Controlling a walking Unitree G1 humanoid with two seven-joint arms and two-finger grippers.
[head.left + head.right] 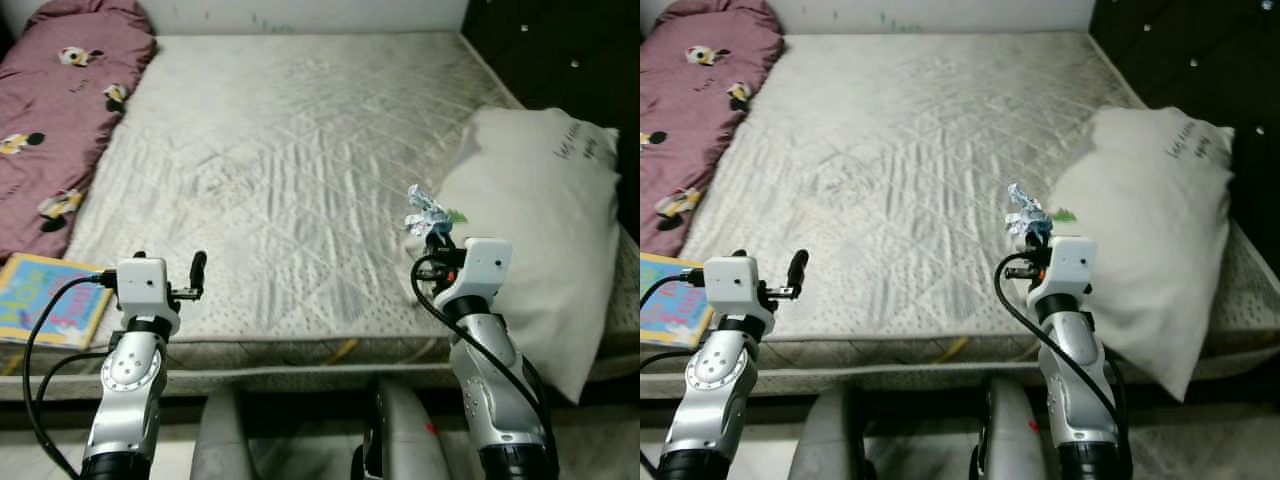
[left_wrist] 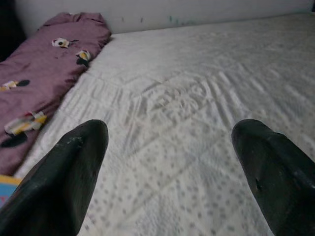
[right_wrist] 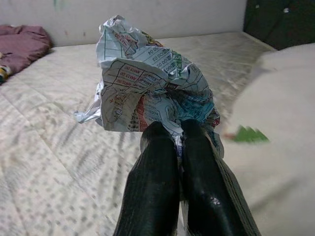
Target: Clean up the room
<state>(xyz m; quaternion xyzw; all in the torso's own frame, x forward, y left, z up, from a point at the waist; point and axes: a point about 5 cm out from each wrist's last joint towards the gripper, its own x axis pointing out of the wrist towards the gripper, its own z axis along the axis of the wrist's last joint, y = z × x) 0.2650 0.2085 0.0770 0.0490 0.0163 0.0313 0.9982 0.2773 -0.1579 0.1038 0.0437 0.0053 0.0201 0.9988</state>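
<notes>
Right wrist view: our right gripper [image 3: 170, 130] pinches crumpled paper [image 3: 147, 78] above the mattress [image 1: 300, 150] near the pillow [image 1: 540, 210]; left gripper [image 2: 170, 142] gapes empty. We'd keep the squeeze firm, carry it off to trash.

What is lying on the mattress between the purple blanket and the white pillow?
Nothing: in the left eye view the mattress is bare between the purple blanket and the white pillow.

The book [image 1: 48, 300] is cut off by the left edge. A small green scrap [image 3: 247, 133] on the pillow [image 1: 540, 215] is too blurred to be identified. The print on the crumpled paper [image 3: 150, 91] cannot be read.
</notes>
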